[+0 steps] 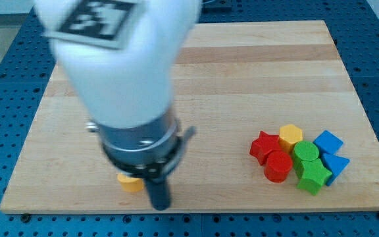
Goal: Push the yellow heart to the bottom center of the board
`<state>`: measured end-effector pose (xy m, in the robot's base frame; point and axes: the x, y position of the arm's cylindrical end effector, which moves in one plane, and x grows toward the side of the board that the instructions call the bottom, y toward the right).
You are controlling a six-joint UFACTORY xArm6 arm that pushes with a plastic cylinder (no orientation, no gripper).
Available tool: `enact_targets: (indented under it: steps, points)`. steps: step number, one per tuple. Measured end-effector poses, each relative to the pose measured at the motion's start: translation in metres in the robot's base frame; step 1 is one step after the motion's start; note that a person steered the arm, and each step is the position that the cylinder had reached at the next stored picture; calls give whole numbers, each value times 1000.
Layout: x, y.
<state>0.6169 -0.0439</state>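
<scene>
The yellow heart [131,182] sits near the board [255,72]'s bottom edge, left of centre, partly hidden under the arm. My tip [159,205] rests just right of the heart, slightly lower; it is a bare rod with no claw. Pushing from here would likely send the heart leftward, away from centre.

You get bright, even light on the board [242,79]; the arm [120,72] is close and blurred, blocks reasonably sharp, shadows faint
</scene>
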Motion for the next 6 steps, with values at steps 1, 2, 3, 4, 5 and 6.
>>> enact_targets:
  steps: [1,2,3,4,5,6]
  points:
    - [0,-12]
    - [0,-63]
    - [-6,-116]
    - [-31,-133]
    - [-46,-75]
    - [-46,7]
